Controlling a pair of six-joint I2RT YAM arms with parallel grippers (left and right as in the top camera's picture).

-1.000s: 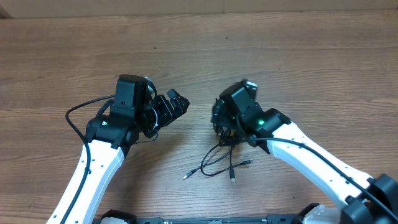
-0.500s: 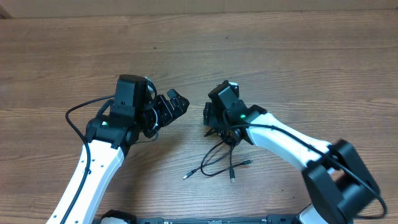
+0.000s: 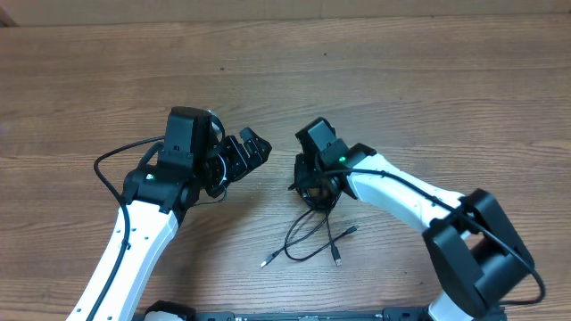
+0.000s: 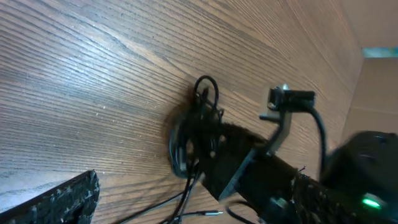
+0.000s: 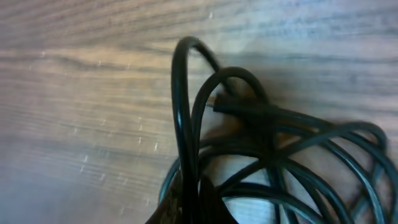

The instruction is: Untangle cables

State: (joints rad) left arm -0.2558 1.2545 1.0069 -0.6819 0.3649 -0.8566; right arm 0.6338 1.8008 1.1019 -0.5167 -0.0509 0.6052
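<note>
Coils of the cables (image 5: 261, 112) sit bunched just to the 5 o'clock side of the centre of the bench (image 3: 428, 80). Three plugged tails run out flat on the wood toward 6 and 7 o'clock. The right tool (image 3: 310, 185) stands directly over the bunch with its jaws pressed together. Its wrist view shows one upright loop running down into the closed tips, so it looks to be pinching a single strand, not the whole knot. That is probably so one line can be drawn clear of the others. The left tool (image 3: 253, 148) hangs at 10 o'clock of the bunch, near but not touching, with its jaws spread wide and nothing in them. My reading is that it is placed to pin or take the rest of the bunch once the right arm pulls. The tails lie loose and should slide freely. The snag risk is in the crossed loops inside the bunch.
</note>
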